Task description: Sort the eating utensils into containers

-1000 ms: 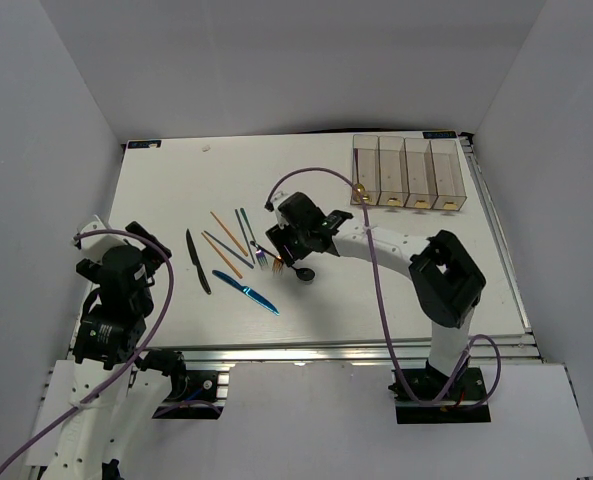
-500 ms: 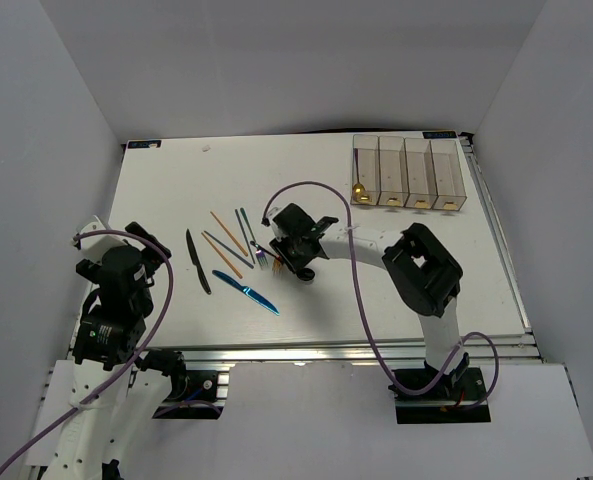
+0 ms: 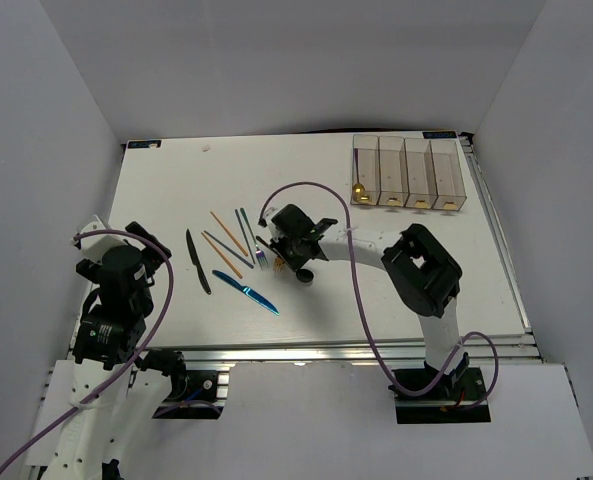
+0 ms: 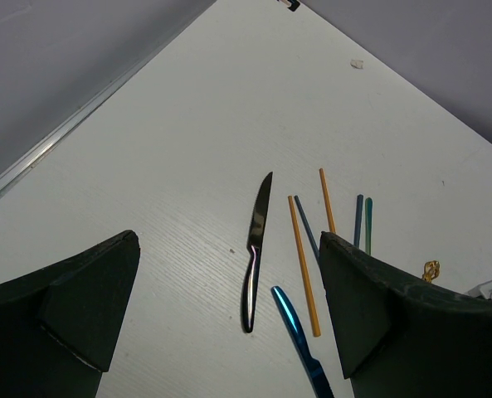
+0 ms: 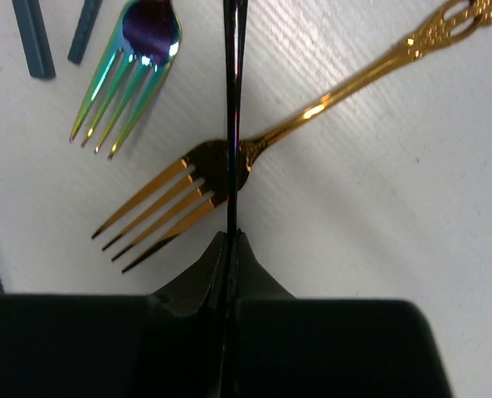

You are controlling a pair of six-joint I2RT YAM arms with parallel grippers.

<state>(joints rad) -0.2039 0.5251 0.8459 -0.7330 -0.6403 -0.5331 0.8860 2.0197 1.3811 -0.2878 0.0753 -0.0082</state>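
Thin glossy black utensil handle (image 5: 231, 83) is pinched in the closed right hand (image 5: 231, 242), crossing ornate gold metal fork (image 5: 275, 135); iridescent fork (image 5: 133, 58) at 11 o'clock. Left hand (image 4: 227, 249) spread wide, nothing held.

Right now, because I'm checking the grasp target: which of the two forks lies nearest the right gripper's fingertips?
The gold fork: its tines sit just ahead of the right gripper, while the rainbow-tinted fork lies farther off.

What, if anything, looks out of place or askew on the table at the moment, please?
The right claw is shut on a thin dark utensil that crosses directly over the neck of the gold fork, so the two overlap in the right wrist view. Nothing looks spilled or damaged.
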